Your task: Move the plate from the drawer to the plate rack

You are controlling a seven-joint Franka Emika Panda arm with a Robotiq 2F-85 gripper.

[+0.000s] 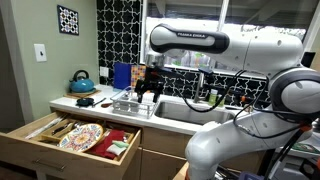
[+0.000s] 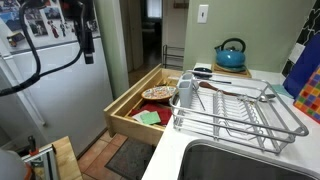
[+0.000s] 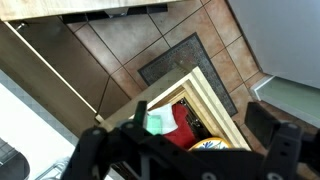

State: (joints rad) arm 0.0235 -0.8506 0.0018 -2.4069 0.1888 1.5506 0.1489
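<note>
The plate, round with a busy floral pattern, lies in the open light-wood drawer and also shows in another exterior view. In the wrist view only the plate's edge peeks out below the drawer's front. The wire plate rack stands on the counter beside the sink, seen also at the rack. My gripper hangs open and empty high above the floor in front of the drawer; the gripper is well clear of the plate, its jaws wide apart.
A red folded cloth and a green cloth lie in the drawer beside the plate. A teal kettle stands at the back of the counter. The steel sink adjoins the rack. A dark mat lies on the tiled floor.
</note>
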